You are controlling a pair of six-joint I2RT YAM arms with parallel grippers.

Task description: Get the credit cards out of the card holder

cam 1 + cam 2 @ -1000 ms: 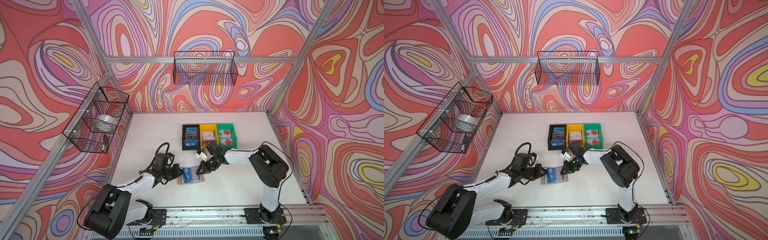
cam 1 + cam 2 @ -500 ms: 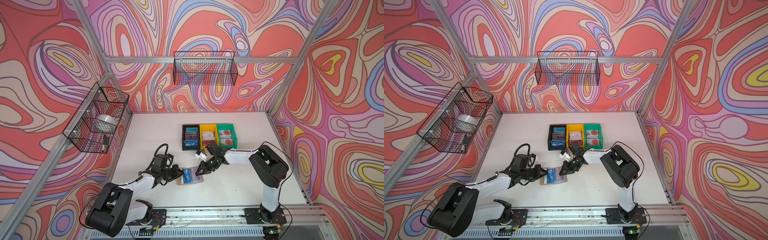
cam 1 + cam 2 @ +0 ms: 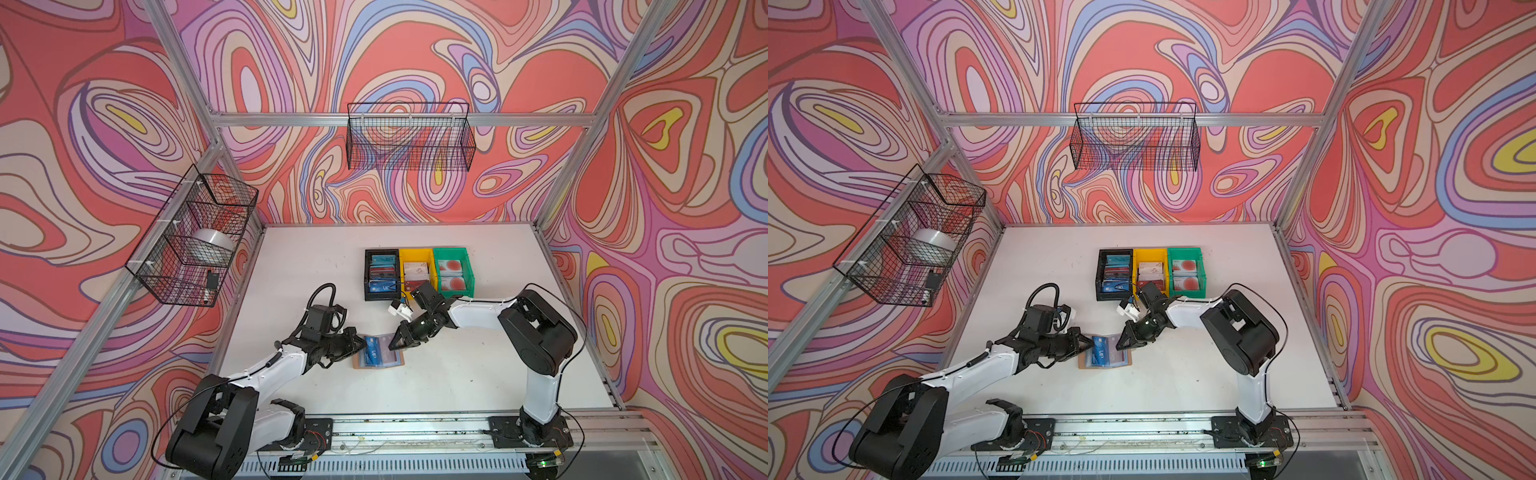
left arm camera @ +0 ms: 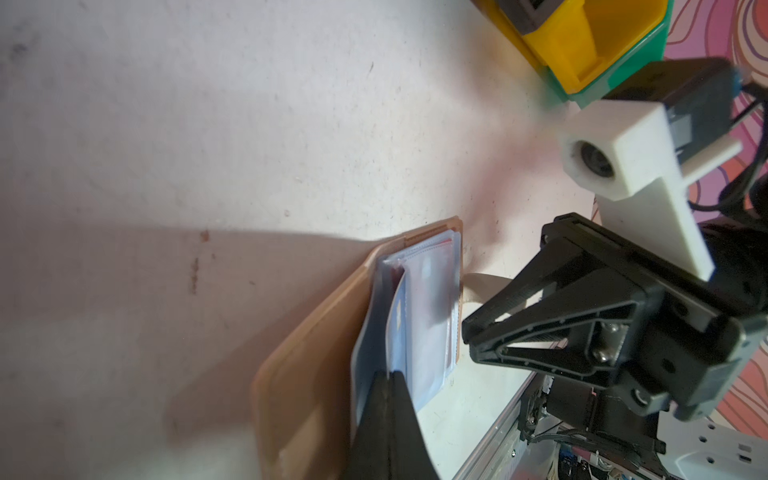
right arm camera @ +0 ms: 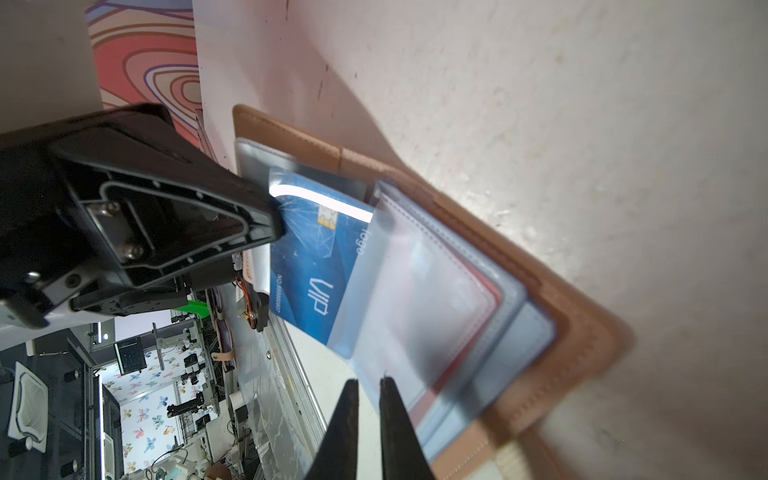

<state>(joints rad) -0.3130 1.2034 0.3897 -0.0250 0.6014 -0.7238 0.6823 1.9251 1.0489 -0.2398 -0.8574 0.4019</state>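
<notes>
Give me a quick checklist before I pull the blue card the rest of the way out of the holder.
1. Left tool grip on blue card: ok, shut on its exposed edge.
2. Card clear of plastic sleeve: not ok, part sits inside.
3. Right tool bracing card holder: not ok, jaws slightly apart, holding nothing.
4. Holder lying open on table: ok.
5. Other cards left: cannot tell how many; a red edge shows behind the sleeves.
</notes>
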